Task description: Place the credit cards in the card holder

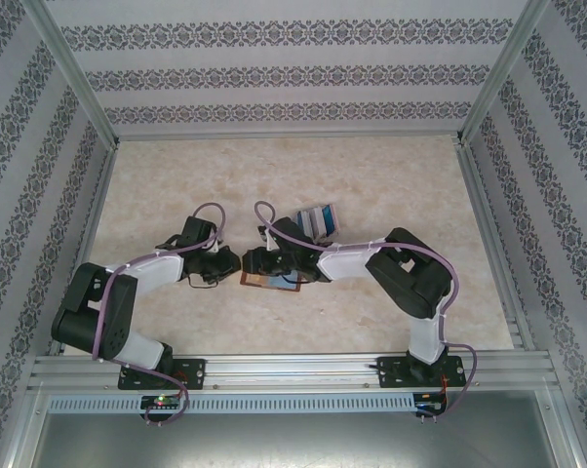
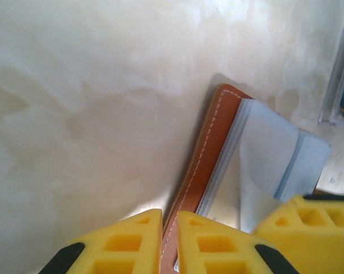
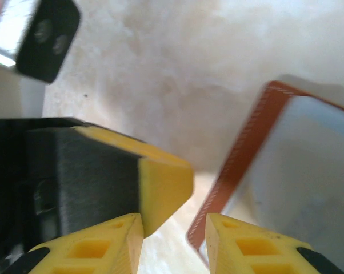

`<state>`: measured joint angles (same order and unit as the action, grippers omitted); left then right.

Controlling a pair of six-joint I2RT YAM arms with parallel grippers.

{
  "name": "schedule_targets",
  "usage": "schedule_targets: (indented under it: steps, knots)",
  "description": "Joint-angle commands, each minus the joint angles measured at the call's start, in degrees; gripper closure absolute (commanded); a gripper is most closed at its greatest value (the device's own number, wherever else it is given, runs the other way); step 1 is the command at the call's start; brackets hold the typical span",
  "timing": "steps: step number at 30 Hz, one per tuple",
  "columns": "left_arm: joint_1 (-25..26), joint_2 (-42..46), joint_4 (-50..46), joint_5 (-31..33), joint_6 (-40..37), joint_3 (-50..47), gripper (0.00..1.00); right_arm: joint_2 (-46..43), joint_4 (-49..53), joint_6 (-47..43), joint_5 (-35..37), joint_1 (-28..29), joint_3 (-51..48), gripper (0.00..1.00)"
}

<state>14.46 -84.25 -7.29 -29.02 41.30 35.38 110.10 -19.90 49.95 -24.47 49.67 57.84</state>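
1. Spanning the top view, the table (image 1: 176, 195) carries everything.
2. Holder (image 1: 271, 283) lies open mid-table, largely hidden under both wrists.
3. Cards (image 1: 319, 219) lie fanned just behind it, partly hidden.
4. Left gripper (image 2: 170, 220) is at the holder's brown cover, holding nothing.
5. Right gripper (image 3: 175, 222), jaws apart, straddles its edge, gripping nothing.

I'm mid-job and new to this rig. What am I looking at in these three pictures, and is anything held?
Two robot arms stand at the near edge of the table. The overhead picture looks down from behind them; the other two come from cameras on each wrist, with yellow fingers at the bottom. The open brown card holder is mid-table, the fanned credit cards just beyond it. The left gripper is at the holder's leather edge, holding nothing. The right gripper looks open beside the holder, holding nothing.
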Motion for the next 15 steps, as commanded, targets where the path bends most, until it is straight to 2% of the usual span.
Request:
schedule_targets:
  steps: [1,5,9,12,15]
  knots:
    - [-0.9,0.6,-0.8,0.5,1.2,3.2,0.84,-0.8,-1.6,-3.4,-6.9,3.6,4.2,0.61]
    - [-1.0,0.5,-1.6,1.3,1.0,4.9,0.82,-2.5,-0.9,-4.5,-10.6,4.9,6.4,0.61]
    - [-1.1,-0.2,-1.9,-1.1,0.2,6.7,0.76,-8.6,1.2,-6.3,-8.7,4.5,3.5,0.60]
    - [-0.8,-1.0,-1.4,-2.5,-0.9,7.2,0.73,-15.9,7.6,-10.3,-3.5,2.9,-0.2,0.59]
    - [0.3,-2.0,-3.3,-2.7,-2.4,8.6,0.72,-23.1,17.0,-12.0,7.7,0.4,-4.7,0.50]
